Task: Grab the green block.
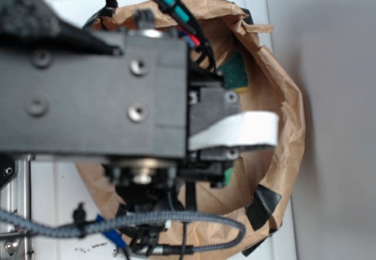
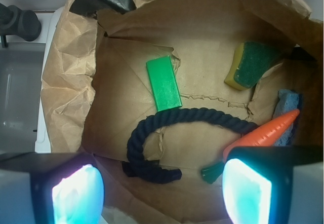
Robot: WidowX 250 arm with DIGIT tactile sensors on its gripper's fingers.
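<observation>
The green block (image 2: 163, 82) lies flat on the floor of a rolled-down brown paper bag (image 2: 66, 72), a bright green bar just above the dark rope. In the wrist view my gripper (image 2: 162, 191) hangs above the bag's near side, well short of the block. Its jaws stand wide open with nothing between the glowing pads (image 2: 246, 191). In the exterior view the arm hides most of the bag; only a small green sliver (image 1: 228, 176) shows below the wrist, probably the block.
A dark blue rope (image 2: 167, 133) curls across the bag floor below the block. A green-and-yellow sponge (image 2: 250, 64), a blue sponge (image 2: 287, 105) and an orange carrot (image 2: 260, 135) lie to the right. The bag's crumpled walls (image 1: 288, 119) ring everything.
</observation>
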